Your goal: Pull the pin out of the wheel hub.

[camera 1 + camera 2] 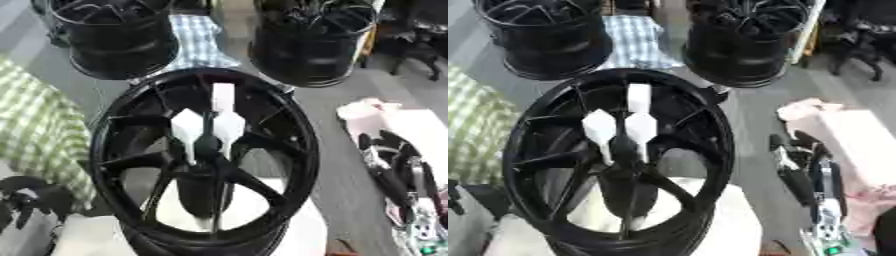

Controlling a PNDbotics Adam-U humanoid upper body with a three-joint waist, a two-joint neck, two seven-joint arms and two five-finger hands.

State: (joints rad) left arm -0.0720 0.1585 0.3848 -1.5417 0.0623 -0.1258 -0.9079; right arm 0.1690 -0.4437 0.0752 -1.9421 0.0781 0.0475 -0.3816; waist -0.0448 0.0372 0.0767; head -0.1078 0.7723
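A black spoked wheel hub (122, 125) stands tilted in the middle, its open face toward me. Three white pointed pieces sit at its centre: one upright (223, 97) and two side by side below it (186, 127); which of them is the pin I cannot tell. My right hand (391, 167) rests at the right, apart from the wheel, with fingers straight, pointing forward and holding nothing. My left hand (31, 197) shows as a dark shape at the lower left, beside the rim and not on it.
Two more black wheels stand at the back left (114, 40) and back right (315, 45). A green checked cloth (35, 125) lies left, a blue checked cloth (199, 42) between the far wheels, a pink cloth (842, 130) right. A white block (302, 235) sits under the hub.
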